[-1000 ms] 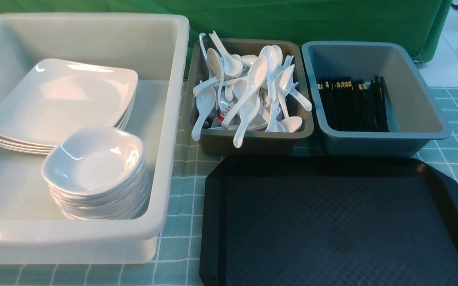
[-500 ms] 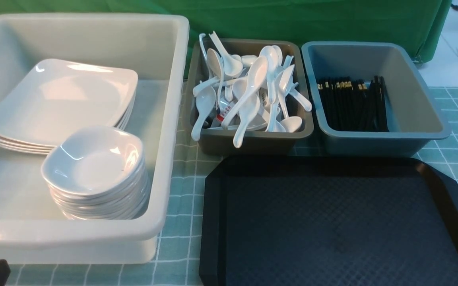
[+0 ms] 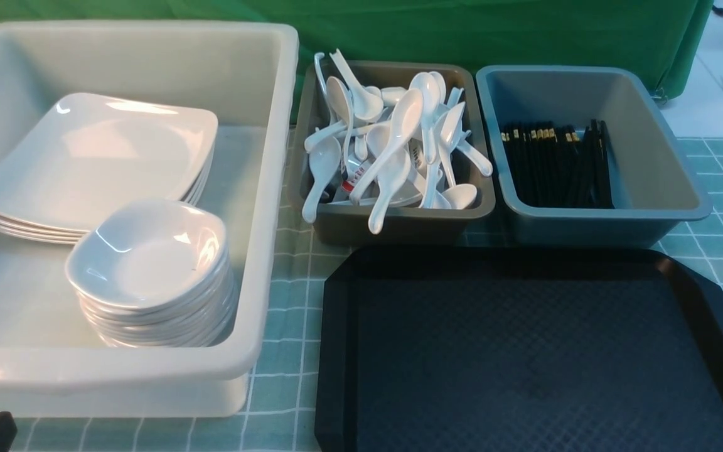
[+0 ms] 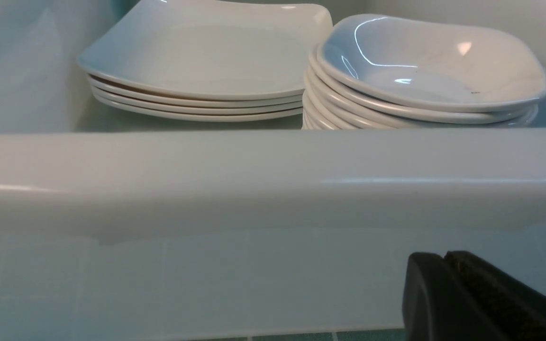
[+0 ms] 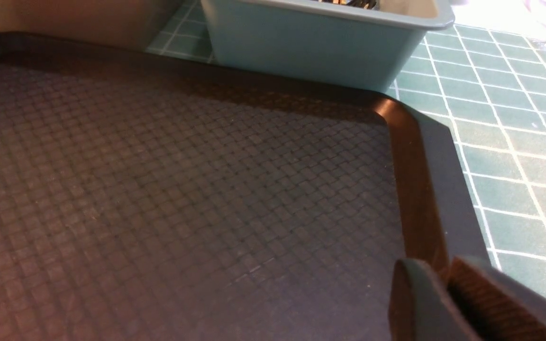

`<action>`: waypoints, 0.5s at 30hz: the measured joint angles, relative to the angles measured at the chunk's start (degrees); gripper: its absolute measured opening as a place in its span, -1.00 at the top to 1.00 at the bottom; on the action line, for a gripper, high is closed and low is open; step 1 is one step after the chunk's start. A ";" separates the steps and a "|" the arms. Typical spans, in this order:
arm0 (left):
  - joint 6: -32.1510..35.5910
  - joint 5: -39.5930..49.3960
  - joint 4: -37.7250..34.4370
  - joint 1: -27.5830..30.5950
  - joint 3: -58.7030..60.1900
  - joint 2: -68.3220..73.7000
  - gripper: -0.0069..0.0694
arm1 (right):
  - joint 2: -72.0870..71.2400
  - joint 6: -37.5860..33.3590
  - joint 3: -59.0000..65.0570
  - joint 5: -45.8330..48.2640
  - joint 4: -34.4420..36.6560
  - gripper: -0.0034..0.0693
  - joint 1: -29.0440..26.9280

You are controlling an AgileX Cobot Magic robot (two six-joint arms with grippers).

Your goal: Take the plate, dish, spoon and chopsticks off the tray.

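Your black diamond-textured plastic tray (image 3: 524, 351) lies long axis sideways on the green checked worktop (image 3: 289, 326), before the chopstick-filled grey bin (image 3: 650, 188). Left end effector (image 4: 448, 265) shut, empty; right end effector (image 5: 443, 279) barely parted, empty.

The tray (image 5: 183, 189) lies bare, a blue-grey bin (image 5: 320, 52) just beyond its rim, seemingly touching.

bright, even overhead light; glare spots on the top dish (image 3: 148, 254) and plate (image 3: 95, 157). right wrist view looks warm-tinted, possibly overexposed at its far corner; the tray (image 5: 415, 199) rim gleams.
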 joint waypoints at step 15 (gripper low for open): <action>0.00 0.00 0.05 0.00 0.00 0.00 0.79 | 0.00 0.57 0.00 0.00 0.00 0.48 0.00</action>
